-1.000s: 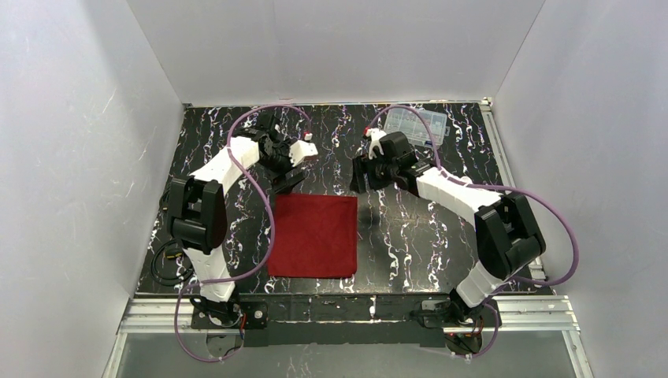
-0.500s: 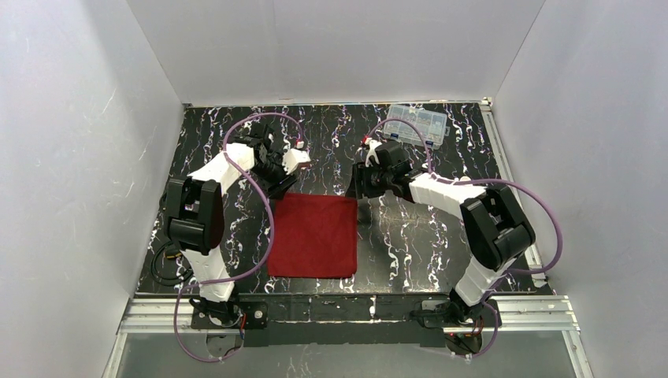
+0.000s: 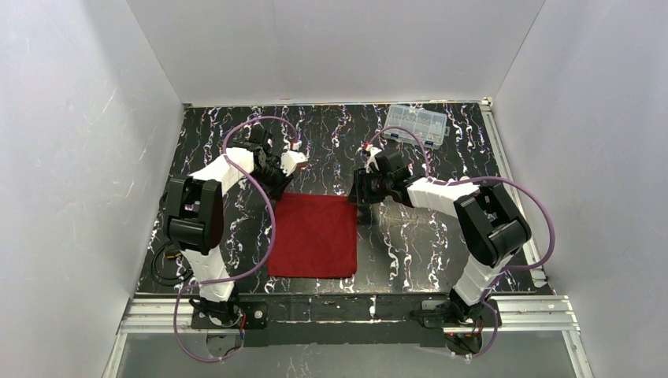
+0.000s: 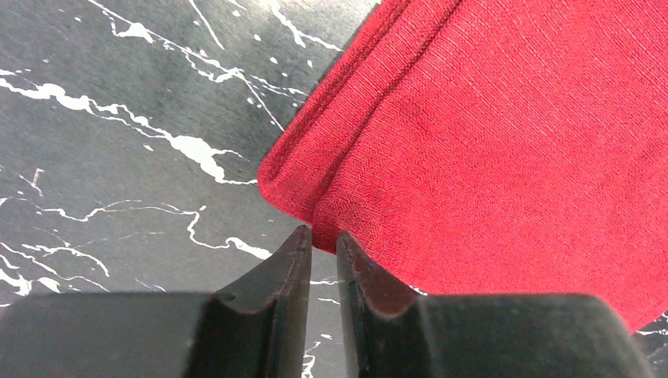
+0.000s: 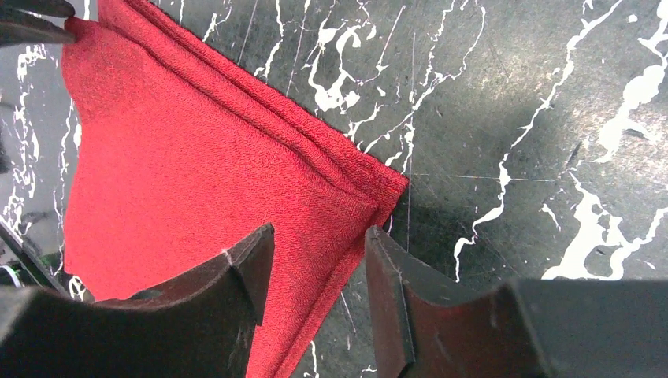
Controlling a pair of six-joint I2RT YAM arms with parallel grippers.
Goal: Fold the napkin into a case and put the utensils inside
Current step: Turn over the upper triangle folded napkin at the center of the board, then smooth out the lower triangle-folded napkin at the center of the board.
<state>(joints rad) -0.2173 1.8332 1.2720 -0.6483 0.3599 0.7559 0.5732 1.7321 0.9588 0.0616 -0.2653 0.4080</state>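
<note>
The deep red napkin (image 3: 313, 235) lies flat on the black marbled table as a layered rectangle; no case shape shows. My left gripper (image 3: 278, 189) is at its far left corner. In the left wrist view the left gripper (image 4: 323, 236) has its jaws almost together, pinching the edge of the napkin (image 4: 512, 142) at that corner. My right gripper (image 3: 359, 195) is at the far right corner. The right gripper (image 5: 319, 232) is open and straddles the napkin (image 5: 181, 173), one finger over cloth, the other over bare table. The utensils are out of view.
A clear plastic compartment box (image 3: 417, 124) sits at the table's back right. White walls close in the table (image 3: 441, 236) on three sides. Purple cables loop over both arms. Bare table lies on both sides of the cloth.
Both grippers dropped toward me onto the napkin's far corners. The left jaws went from wide to nearly together at the corner. The right jaws narrowed somewhat.
</note>
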